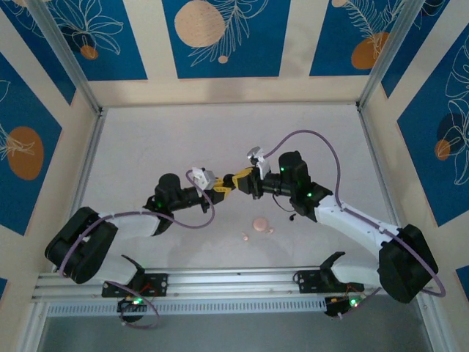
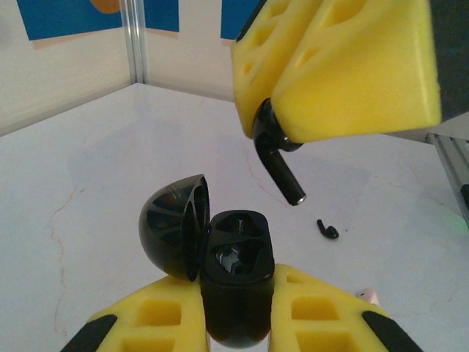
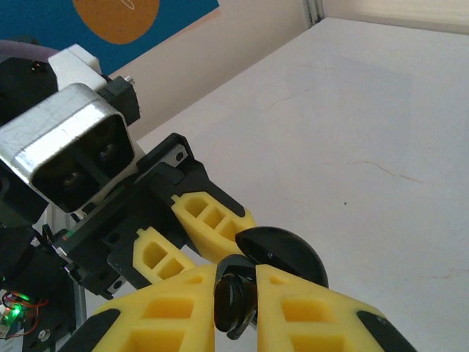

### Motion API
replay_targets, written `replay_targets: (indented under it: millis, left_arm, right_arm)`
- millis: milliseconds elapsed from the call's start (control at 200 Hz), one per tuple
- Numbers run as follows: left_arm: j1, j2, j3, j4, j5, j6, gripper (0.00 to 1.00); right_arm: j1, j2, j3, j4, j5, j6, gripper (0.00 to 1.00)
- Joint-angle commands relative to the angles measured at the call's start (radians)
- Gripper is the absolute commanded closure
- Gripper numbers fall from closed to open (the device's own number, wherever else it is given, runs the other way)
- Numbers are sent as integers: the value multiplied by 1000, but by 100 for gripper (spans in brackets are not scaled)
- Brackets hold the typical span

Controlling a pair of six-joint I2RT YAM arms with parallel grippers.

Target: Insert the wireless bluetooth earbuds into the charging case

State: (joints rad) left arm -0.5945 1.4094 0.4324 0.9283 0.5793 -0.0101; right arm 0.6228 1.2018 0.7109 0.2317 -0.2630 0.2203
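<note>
Left gripper (image 2: 238, 317): closed tight on the black case (image 2: 236, 257), which sits upright between the yellow fingers. The lid (image 2: 174, 227) is swung open to the left in the left wrist view, and the two moulded wells in the case body face up.

Right gripper (image 3: 236, 284): closed tight on a black bud (image 2: 282, 172). The bud's head is pinched between the pads and its stem sticks out below them, angled downward. In the left wrist view the bud hangs above and to the right of the open case, clear of it and not touching.

From above, both grippers meet tip to tip over the middle of the table (image 1: 146, 147), raised off its surface.

Second black bud (image 2: 327, 230): lies loose on the table beyond the case, on the right in the left wrist view, apart from both grippers.

Pink case (image 1: 259, 224): a round, pale pink item on the table, near side of the grippers. Two small pink buds (image 1: 245, 236) lie just beside it, one on either side. It is too small to tell whether it is open or closed.
</note>
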Motion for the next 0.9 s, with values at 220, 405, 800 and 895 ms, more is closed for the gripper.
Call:
replay_targets:
  millis: [220,405,800,895]
  left_arm:
    - [-13,-24,-8,67,39,-25,83]
    - [-13,-23,-7,79,47,-28,83]
    - [-13,-37,-12,122,40,-54,83]
    - [-13,-51,-14,122,33,-55,83]
  right_arm:
    - [17,37,13,67,-15,-21,83]
    - [20,37,13,75,5,-27,83]
    - [28,43,7,47,29,-59,83]
    - [36,35,4,23,42,-82,83]
